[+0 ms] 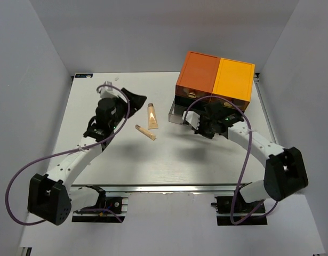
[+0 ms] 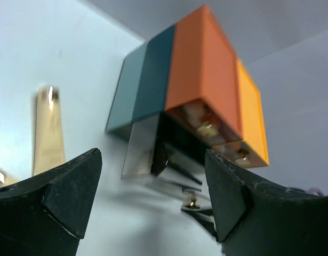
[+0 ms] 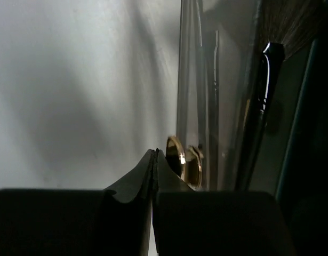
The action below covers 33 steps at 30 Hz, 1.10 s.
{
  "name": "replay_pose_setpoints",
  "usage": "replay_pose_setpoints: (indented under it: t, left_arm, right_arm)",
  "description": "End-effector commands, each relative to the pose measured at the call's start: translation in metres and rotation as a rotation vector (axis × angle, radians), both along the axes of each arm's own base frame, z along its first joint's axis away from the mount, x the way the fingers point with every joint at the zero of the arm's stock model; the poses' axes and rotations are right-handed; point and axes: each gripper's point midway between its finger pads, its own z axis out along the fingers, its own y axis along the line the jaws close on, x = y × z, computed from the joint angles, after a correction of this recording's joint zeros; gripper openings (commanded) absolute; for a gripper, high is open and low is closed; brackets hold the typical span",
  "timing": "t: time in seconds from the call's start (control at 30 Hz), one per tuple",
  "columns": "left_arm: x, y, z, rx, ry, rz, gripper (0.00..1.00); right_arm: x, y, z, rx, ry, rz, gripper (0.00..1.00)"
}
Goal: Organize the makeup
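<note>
A beige tube (image 1: 152, 116) and a tan stick (image 1: 145, 132) lie on the white table, mid-left. My left gripper (image 1: 137, 100) is open and empty, hovering just left of the tube; the tube also shows in the left wrist view (image 2: 49, 133), beyond my left gripper (image 2: 153, 186). My right gripper (image 1: 198, 122) is at the front of the open clear drawer (image 1: 177, 113). In the right wrist view it (image 3: 154, 156) is shut with nothing between its fingers, its tip beside the drawer's gold knob (image 3: 180, 160). A black brush (image 3: 260, 106) lies in the drawer. Other makeup is out of view.
The orange-and-dark drawer box (image 1: 215, 80) stands at the back right, its lower left drawer pulled out toward me. The left wrist view shows the box (image 2: 201, 90), the clear drawer (image 2: 140, 152) and its knob (image 2: 191, 198). White walls enclose the table.
</note>
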Motion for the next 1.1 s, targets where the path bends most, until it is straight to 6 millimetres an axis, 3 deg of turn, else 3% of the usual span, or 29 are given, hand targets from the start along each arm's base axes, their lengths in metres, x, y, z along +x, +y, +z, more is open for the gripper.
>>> replay_pose_setpoints:
  t: [0.0,0.23,0.27,0.33,0.43,0.6,0.67,0.7,0.77,0.93,1.07]
  left_arm:
    - [-0.007,-0.003,-0.025,-0.212,0.109,0.054,0.86]
    - [-0.01,-0.029,-0.072,-0.185,0.278,-0.032,0.85]
    - [-0.011,-0.038,-0.085,-0.182,0.309,-0.051,0.85]
    - [-0.01,-0.053,-0.087,-0.222,0.318,-0.08,0.83]
    - [-0.011,-0.092,-0.099,-0.227,0.35,-0.14,0.81]
    - [-0.012,-0.164,-0.131,-0.351,0.474,-0.222,0.73]
    - [-0.016,-0.186,-0.137,-0.399,0.492,-0.254,0.66]
    - [-0.014,-0.195,-0.135,-0.442,0.493,-0.259,0.65]
    - [-0.013,-0.214,-0.15,-0.457,0.506,-0.249,0.66]
    - [-0.008,-0.245,-0.162,-0.533,0.53,-0.245,0.69]
    - [0.004,-0.263,-0.17,-0.537,0.525,-0.233,0.72]
  right_arm:
    - [0.068,-0.015,0.03,0.001,-0.259,-0.291,0.0]
    - [0.107,-0.033,0.055,0.004,-0.516,-0.455,0.0]
    - [0.111,-0.036,0.057,-0.001,-0.533,-0.474,0.0]
    - [0.119,-0.035,0.06,0.006,-0.55,-0.496,0.0]
    - [0.124,-0.034,0.063,0.017,-0.555,-0.519,0.0]
    - [0.128,-0.036,0.066,0.018,-0.559,-0.537,0.0]
    - [0.128,-0.04,0.066,0.015,-0.562,-0.547,0.0]
    - [0.129,-0.042,0.067,0.015,-0.565,-0.554,0.0]
    - [0.13,-0.047,0.068,0.018,-0.564,-0.57,0.0]
    - [0.133,-0.058,0.072,0.03,-0.553,-0.594,0.01]
    - [0.116,-0.043,0.076,0.096,-0.449,-0.457,0.07]
